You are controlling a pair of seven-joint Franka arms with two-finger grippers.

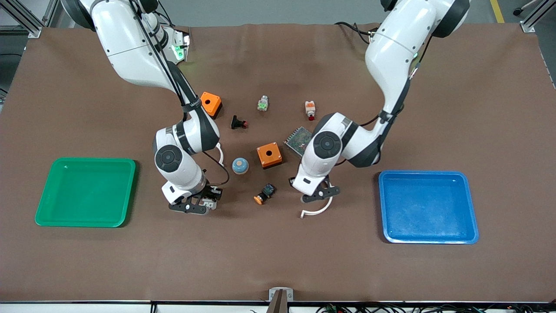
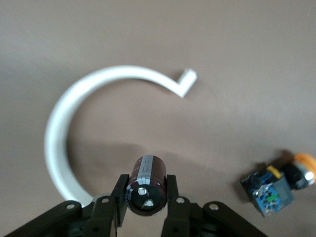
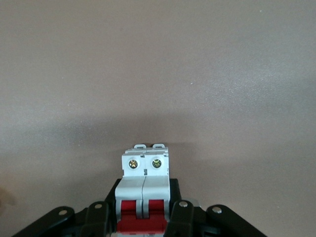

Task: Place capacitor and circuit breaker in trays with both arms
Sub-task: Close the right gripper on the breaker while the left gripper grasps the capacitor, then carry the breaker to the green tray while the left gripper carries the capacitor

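Note:
My left gripper (image 1: 319, 194) is shut on the capacitor (image 2: 148, 170), a dark cylinder with a pale stripe, held between both fingers (image 2: 120, 190) low over the brown table, beside a white curved strip (image 2: 64, 128). In the front view the capacitor is hidden under that gripper. My right gripper (image 1: 197, 203) is shut on the circuit breaker (image 3: 144, 170), a white and grey block with red toggles, low over the table between the green tray and the blue-grey knob. A bit of the breaker shows in the front view (image 1: 211, 202).
A green tray (image 1: 87, 191) lies toward the right arm's end and a blue tray (image 1: 428, 206) toward the left arm's end. Between the grippers are a black-and-blue switch with an orange cap (image 1: 265, 193), a blue-grey knob (image 1: 240, 165), two orange boxes (image 1: 269, 155) and a mesh-covered board (image 1: 299, 141).

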